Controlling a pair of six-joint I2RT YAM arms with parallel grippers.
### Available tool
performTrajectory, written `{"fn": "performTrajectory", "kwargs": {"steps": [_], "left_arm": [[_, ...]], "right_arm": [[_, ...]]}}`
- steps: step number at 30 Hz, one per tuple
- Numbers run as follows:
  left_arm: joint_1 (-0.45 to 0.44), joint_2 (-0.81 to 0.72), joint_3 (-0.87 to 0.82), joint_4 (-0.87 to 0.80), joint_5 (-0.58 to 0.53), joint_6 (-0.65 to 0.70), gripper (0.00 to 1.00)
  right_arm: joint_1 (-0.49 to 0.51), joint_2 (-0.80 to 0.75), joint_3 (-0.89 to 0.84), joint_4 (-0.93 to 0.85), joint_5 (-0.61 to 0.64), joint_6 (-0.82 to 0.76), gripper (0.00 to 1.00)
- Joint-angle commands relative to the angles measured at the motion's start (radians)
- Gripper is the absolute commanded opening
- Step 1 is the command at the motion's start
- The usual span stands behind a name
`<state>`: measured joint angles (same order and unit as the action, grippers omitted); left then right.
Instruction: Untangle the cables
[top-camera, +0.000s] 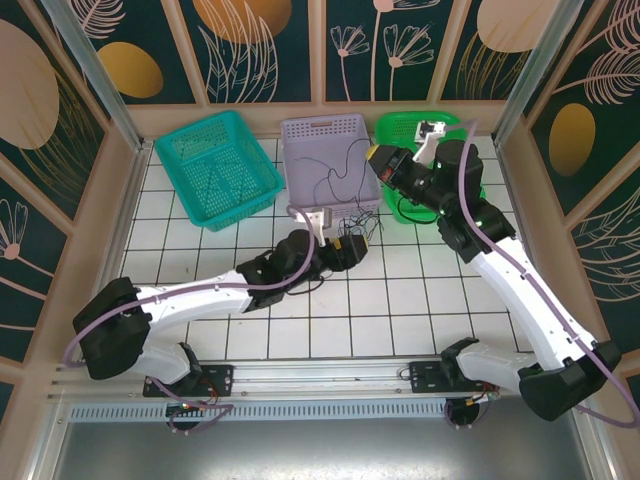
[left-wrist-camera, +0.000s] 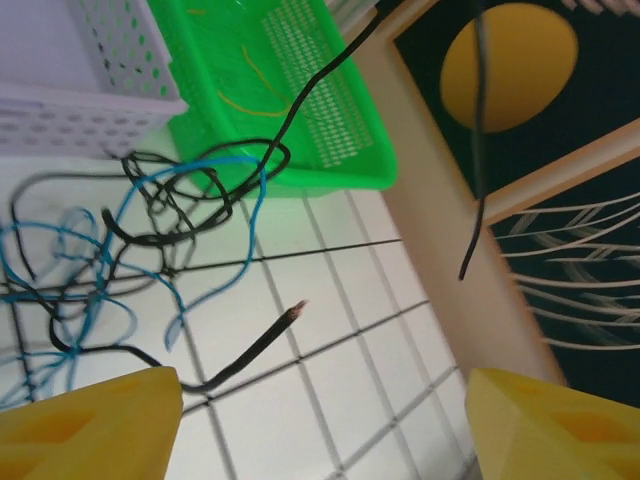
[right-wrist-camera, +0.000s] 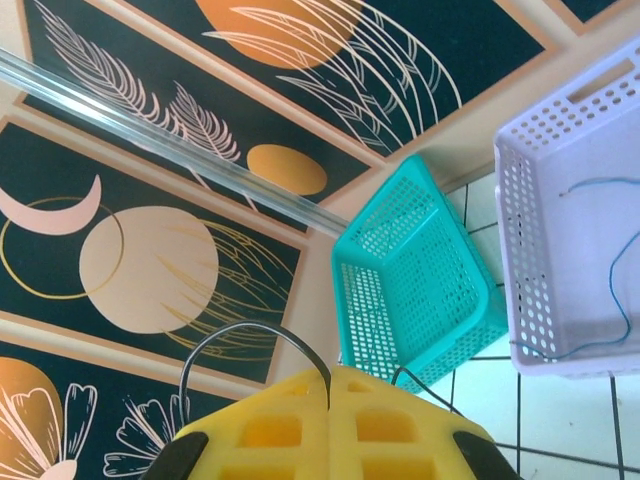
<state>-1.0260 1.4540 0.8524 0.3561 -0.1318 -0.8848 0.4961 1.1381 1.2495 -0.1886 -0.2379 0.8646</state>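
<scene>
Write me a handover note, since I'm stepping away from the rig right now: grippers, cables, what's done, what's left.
Left gripper: open, holding nothing, low over the tiles, facing the tangle.
Right gripper: shut on a black cable, raised near the lilac basket.
Cables: blue and black strands lie knotted on the tiles in front of the lilac basket and the green basket. A blue strand lies in the lilac basket.
Done: one black cable gripped, and one blue strand apparently set apart.
Left: most of the tangle needs separating.
</scene>
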Motion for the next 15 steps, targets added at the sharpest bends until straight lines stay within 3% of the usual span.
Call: {"fn": "performTrajectory", "kwargs": {"steps": [1,8,15], "left_arm": [[-0.017,0.036,0.021,-0.044,-0.151,0.195,0.79],[-0.100,0.146,0.101,0.031,-0.462,0.540,0.91],[-0.102,0.284,0.240,0.074,-0.638,0.648,0.91]], "right_arm": [[-0.007,-0.017,-0.021,0.010,-0.033,0.037,0.00],[-0.007,-0.040,-0.059,0.009,-0.074,0.095,0.00],[0.012,-0.064,-0.063,-0.003,-0.098,0.137,0.00]]}}
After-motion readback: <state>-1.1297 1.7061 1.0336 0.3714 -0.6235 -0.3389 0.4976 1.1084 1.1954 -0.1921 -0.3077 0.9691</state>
